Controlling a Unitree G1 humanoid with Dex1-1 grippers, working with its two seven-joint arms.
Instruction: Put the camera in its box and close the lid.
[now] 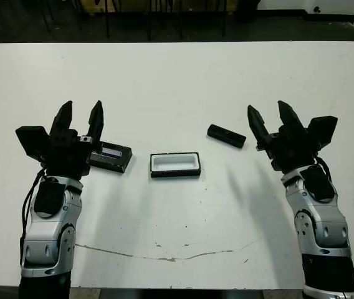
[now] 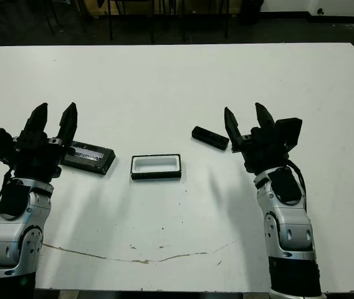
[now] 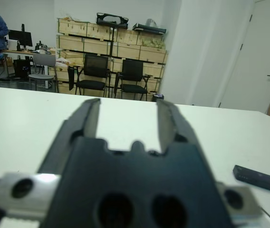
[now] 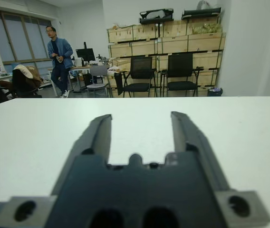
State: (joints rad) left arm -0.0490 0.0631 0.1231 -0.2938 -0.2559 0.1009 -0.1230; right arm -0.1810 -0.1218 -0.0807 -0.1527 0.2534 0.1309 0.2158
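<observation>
Fingers of both grippers stand spread and empty, pointing away over the white table [image 1: 177, 81]. Left gripper [image 1: 78, 116] is raised beside the lid [image 1: 111, 156] (partly hiding it); right gripper [image 1: 270, 117] is near the camera [image 1: 226, 136]. Between them the box [image 1: 175, 164] lies open.

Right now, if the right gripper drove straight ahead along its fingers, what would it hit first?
Probably nothing: the right gripper points out over bare table. The camera lies off to its side, outside that line, though depth is hard to judge.
</observation>
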